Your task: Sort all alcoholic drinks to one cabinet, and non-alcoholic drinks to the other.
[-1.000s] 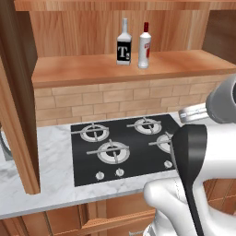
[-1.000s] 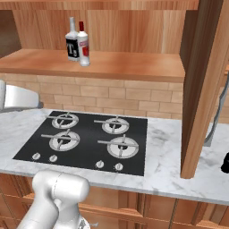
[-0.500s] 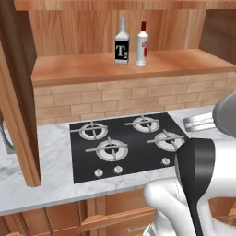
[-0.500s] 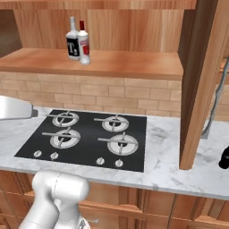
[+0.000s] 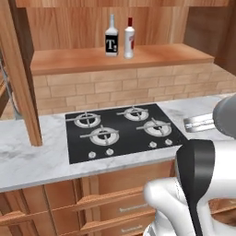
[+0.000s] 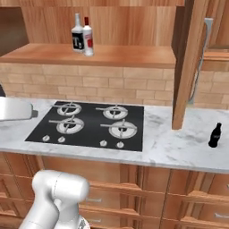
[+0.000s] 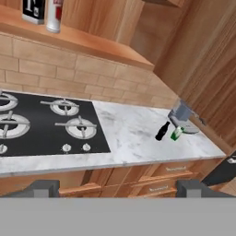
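My gripper (image 7: 117, 188) is spread wide and holds nothing; its two dark finger tips rise at the bottom of the hand view, high above the counter edge.

Beyond them lies a white marble counter (image 7: 133, 133) with a black four-burner hob (image 7: 41, 124) set into it. Further along the counter, well apart from my fingers, stands the small black cola bottle (image 7: 162, 131), upright, with the green-and-white carton (image 7: 177, 133) just beside it. The right base view shows the same black bottle (image 6: 215, 135) alone on the marble, past an open cabinet door (image 6: 185, 67).

Above the hob, on the open wooden shelf (image 5: 152, 54) of a cabinet, the square clear bottle with the black "T" label (image 5: 111, 41) and the slim white bottle with the red cap (image 5: 129, 38) stand upright, touching or nearly so. So the alcoholic pair looks already sorted.

I judge the step in hand is reaching for the soft drinks. To do it well, I should pick one item only, approach the bottle from its free side so a finger does not knock the carton, and close around its body, not its narrow neck.
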